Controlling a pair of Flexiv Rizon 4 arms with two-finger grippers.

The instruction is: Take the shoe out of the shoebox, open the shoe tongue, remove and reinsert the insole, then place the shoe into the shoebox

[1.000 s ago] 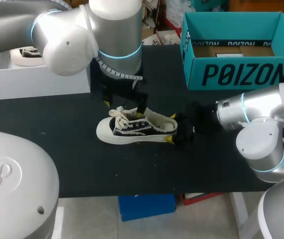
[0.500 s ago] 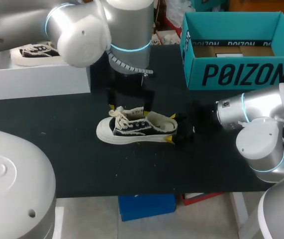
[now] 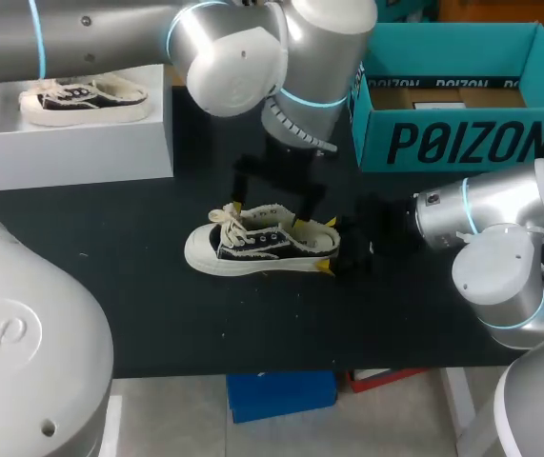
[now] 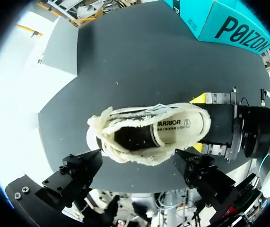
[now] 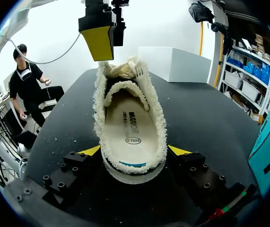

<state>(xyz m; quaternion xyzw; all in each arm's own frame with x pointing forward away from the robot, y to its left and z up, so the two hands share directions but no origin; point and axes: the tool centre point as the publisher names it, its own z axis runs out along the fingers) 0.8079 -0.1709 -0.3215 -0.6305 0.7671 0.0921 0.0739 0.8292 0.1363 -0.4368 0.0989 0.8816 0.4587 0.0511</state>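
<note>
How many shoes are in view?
2. One shoe stands on the black table, its heel held by the right gripper, with the left gripper open above it. The second shoe rests in the white box at far left. Part of the teal shoebox's inside is hidden.

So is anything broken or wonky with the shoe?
Nothing stands out. The shoe stands upright on the table, its heel held from both sides by the right gripper, and the insole lies flat inside. Its frayed edges look like its style, not damage.
</note>
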